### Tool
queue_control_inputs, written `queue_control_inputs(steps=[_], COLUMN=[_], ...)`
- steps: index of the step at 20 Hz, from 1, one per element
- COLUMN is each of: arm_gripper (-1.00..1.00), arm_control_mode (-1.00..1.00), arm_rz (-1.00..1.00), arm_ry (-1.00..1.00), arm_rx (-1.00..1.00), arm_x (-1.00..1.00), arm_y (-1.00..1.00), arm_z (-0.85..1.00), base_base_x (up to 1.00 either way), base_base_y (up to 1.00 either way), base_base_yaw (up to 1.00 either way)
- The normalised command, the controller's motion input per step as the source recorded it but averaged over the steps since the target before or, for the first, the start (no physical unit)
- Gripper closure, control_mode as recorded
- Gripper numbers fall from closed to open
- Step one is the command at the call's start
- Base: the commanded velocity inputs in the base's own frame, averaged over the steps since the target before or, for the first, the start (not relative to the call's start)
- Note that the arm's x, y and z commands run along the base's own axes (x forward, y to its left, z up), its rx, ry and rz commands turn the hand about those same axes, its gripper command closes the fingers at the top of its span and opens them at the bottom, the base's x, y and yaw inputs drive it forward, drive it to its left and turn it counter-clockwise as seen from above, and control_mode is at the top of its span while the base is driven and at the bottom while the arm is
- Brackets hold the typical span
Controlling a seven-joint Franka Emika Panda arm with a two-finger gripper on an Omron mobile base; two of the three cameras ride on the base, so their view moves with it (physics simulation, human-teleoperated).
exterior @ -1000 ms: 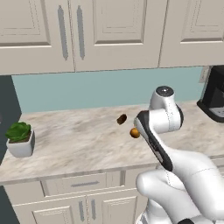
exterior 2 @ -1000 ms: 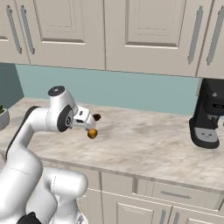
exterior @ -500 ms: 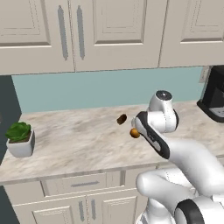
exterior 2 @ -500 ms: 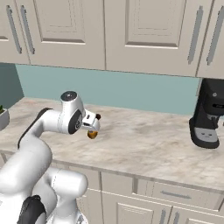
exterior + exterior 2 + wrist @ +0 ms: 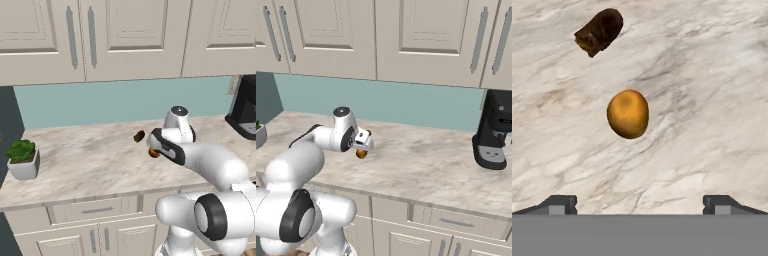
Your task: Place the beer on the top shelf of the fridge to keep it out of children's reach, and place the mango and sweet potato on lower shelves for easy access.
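The mango (image 5: 628, 113), a round orange-yellow fruit, lies on the marble counter (image 5: 712, 100), straight ahead of my gripper (image 5: 639, 205). The dark fingertips (image 5: 559, 204) stand wide apart, open, with nothing between them. Beyond the mango and a little left in the hand view lies the sweet potato (image 5: 599, 31), a dark brown stubby lump. From the base, my gripper (image 5: 155, 148) hangs just above the mango (image 5: 154, 154), with the sweet potato (image 5: 139, 135) behind it to the left. In the right base view the mango (image 5: 361, 154) peeks out under the hand. The beer and the fridge are out of view.
A potted plant (image 5: 21, 157) in a white pot stands at the counter's left end. A black coffee machine (image 5: 495, 131) stands at the right end. Beige cupboards (image 5: 100, 35) hang above, and drawers (image 5: 95, 210) run below the counter's front edge.
The arm has stretched forward and lowered the hand over the mango. The fingers stayed open. Mango and sweet potato have not moved.
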Motion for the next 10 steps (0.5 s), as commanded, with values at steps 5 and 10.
queue_control_inputs(steps=[5,10], arm_gripper=[-1.00,-1.00], arm_control_mode=[-1.00,-1.00], arm_rz=[0.00,0.00], arm_ry=[0.05,0.04], arm_rx=[0.00,0.00], arm_x=[0.35,0.35], arm_y=[0.00,0.05], arm_z=[-0.32,-0.32], base_base_x=[0.00,0.00], base_base_y=[0.00,0.00], base_base_yaw=[0.00,0.00])
